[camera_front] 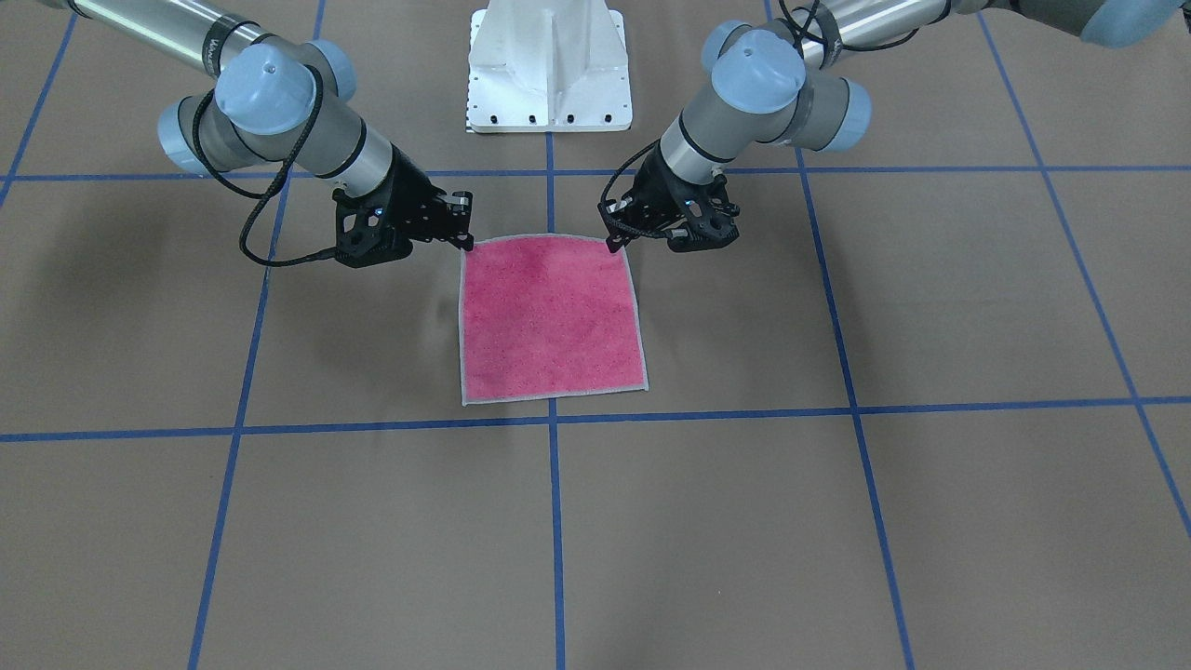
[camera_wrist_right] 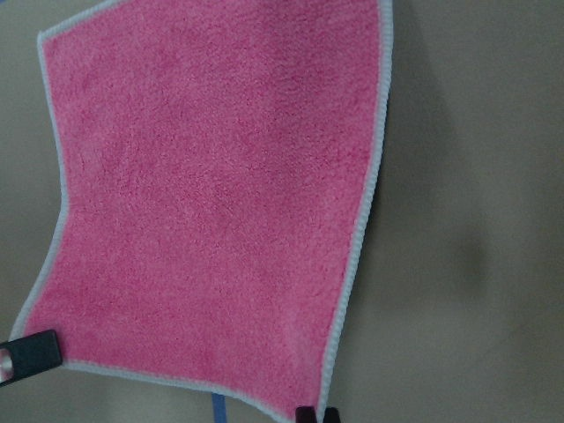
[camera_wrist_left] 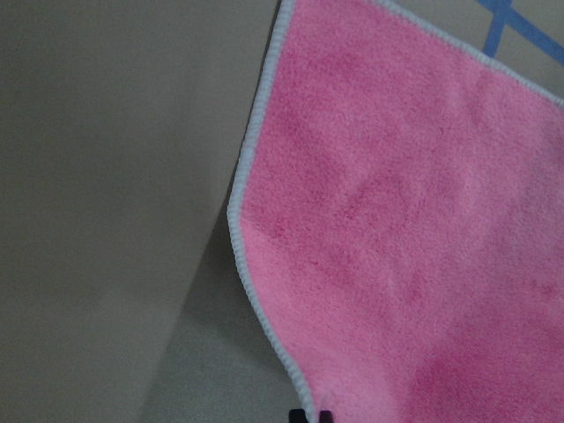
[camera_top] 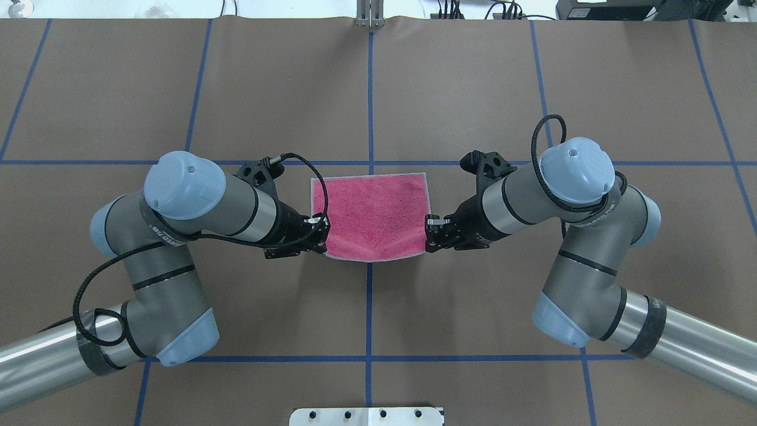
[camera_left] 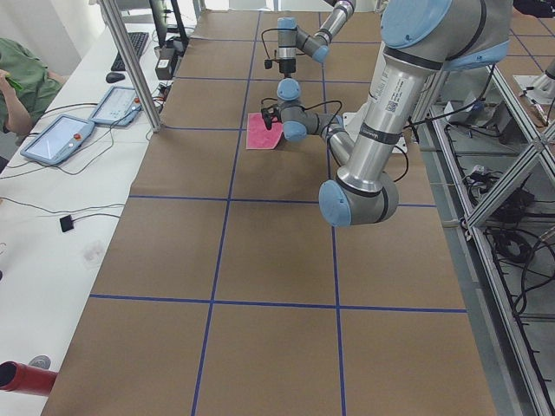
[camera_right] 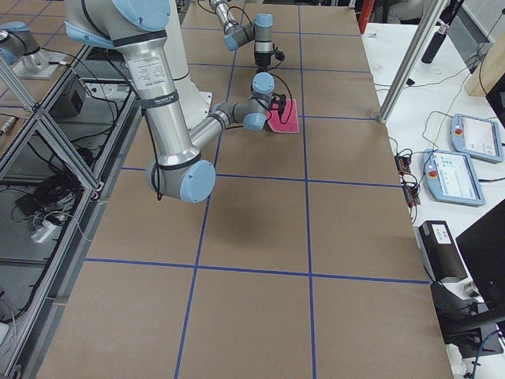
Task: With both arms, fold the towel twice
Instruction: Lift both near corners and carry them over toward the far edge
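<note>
The towel (camera_top: pixel 372 207) lies pink face up in the middle of the counter (camera_top: pixel 473 89), its far edge flat. The left fingers (camera_top: pixel 320 225) are pinched together on its near left corner, and the right fingers (camera_top: pixel 431 225) are pinched on its near right corner. Both held corners are raised off the counter, and the near edge sags between them.

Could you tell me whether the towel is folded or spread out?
Spread out: the towel shows one pink square with edging on all four sides, no fold.
</note>
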Controlling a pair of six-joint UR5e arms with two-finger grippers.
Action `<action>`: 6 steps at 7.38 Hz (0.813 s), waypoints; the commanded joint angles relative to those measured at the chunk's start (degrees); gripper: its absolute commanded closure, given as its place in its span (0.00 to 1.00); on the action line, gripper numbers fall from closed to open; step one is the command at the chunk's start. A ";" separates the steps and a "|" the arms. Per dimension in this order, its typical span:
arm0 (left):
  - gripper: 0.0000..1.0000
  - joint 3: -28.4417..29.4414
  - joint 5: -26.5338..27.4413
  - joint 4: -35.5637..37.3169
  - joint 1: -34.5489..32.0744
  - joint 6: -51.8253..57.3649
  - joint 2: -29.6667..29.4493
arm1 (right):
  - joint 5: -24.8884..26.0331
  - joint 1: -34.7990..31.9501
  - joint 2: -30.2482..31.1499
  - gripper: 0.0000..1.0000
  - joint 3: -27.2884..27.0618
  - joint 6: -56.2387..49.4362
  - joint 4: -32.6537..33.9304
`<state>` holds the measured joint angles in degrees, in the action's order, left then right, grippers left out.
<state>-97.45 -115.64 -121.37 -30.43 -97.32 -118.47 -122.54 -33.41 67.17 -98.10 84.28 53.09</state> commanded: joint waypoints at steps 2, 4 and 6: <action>1.00 0.07 -0.47 -0.27 -2.52 0.11 -0.18 | 0.19 -2.27 -1.95 1.00 1.15 -0.08 0.17; 1.00 0.50 -0.38 -0.27 -3.14 0.11 -0.36 | 0.19 -3.84 -4.84 1.00 5.18 -0.08 0.17; 1.00 1.90 -0.20 -0.27 -3.23 0.02 -0.45 | 0.19 -5.43 -5.55 1.00 6.42 -0.08 0.17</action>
<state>-96.44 -115.95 -121.60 -33.57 -97.22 -118.83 -122.34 -37.83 62.20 -92.70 84.20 53.26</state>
